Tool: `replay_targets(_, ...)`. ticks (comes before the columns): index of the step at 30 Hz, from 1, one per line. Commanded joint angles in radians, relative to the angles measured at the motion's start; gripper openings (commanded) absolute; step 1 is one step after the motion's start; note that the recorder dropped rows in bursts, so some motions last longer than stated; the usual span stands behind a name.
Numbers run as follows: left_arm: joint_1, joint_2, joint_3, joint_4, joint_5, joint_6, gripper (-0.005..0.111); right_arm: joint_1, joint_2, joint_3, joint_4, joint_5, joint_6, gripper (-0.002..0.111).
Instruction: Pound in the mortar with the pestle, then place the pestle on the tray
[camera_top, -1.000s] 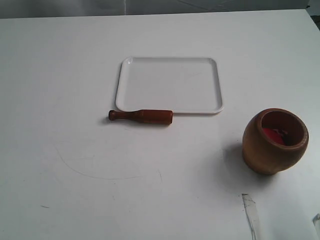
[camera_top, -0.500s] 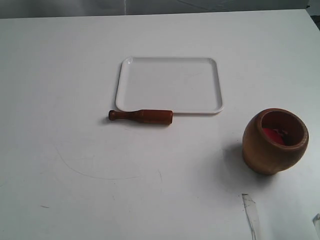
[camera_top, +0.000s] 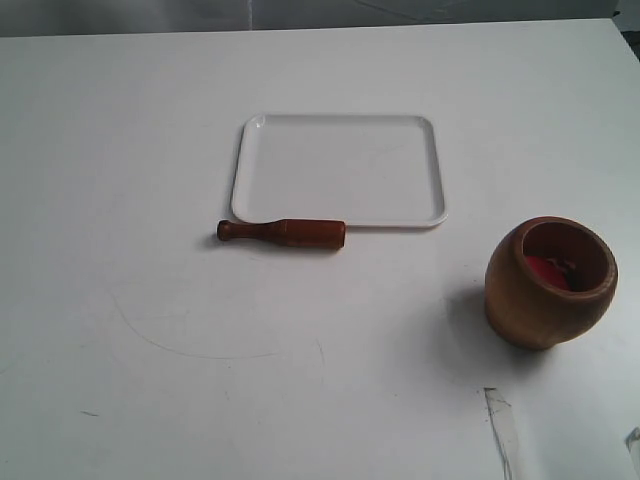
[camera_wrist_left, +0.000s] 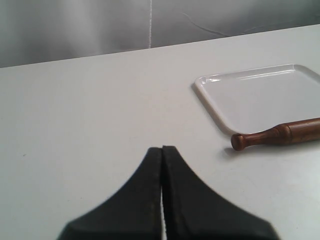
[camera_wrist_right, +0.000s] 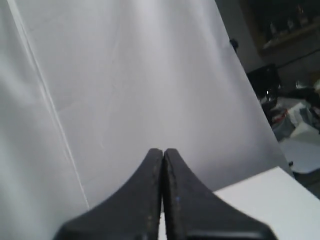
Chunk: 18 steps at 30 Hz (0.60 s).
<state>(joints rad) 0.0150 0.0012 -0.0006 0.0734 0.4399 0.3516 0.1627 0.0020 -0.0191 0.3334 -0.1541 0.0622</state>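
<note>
Pestle (camera_top: 282, 233) lies flat on the white worktop (camera_top: 150, 350), alongside the near rim of the tray (camera_top: 340, 170).

Its knobbed handle points left and its thick end right; whether it touches the rim is unclear. The mortar (camera_top: 515, 290) stands upright well apart to the right, with something red (camera_top: 545, 272) inside. The left pincer (camera_wrist_left: 162, 150) and right pincer (camera_wrist_right: 163, 151) are each pressed closed, gripping nothing.

Pestle (camera_top: 282, 233) flat beside white tray (camera_top: 340, 170); upright mortar (camera_top: 525, 300) apart
</note>
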Motion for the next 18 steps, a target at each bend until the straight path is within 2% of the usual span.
replay_targets(1, -0.008, -0.001, 0.001, -0.007, -0.003, -0.008, 0.0, -0.002, -0.002, -0.151, -0.073, -0.048, -0.005, 0.0)
replay_targets(6, -0.008, -0.001, 0.001, -0.007, -0.003, -0.008, 0.0, -0.002, 0.006, -0.412, -0.27, 0.165, -0.005, 0.0)
replay_targets(10, -0.008, -0.001, 0.001, -0.007, -0.003, -0.008, 0.0, -0.002, 0.089, -0.602, -0.327, 0.363, -0.096, 0.0)
replay_targets(14, -0.008, -0.001, 0.001, -0.007, -0.003, -0.008, 0.0, -0.002, 0.2, -0.742, -0.206, 0.537, -0.343, 0.0)
replay_targets(18, -0.008, -0.001, 0.001, -0.007, -0.003, -0.008, 0.0, -0.002, 0.343, -0.837, 0.055, 0.744, -0.718, 0.0)
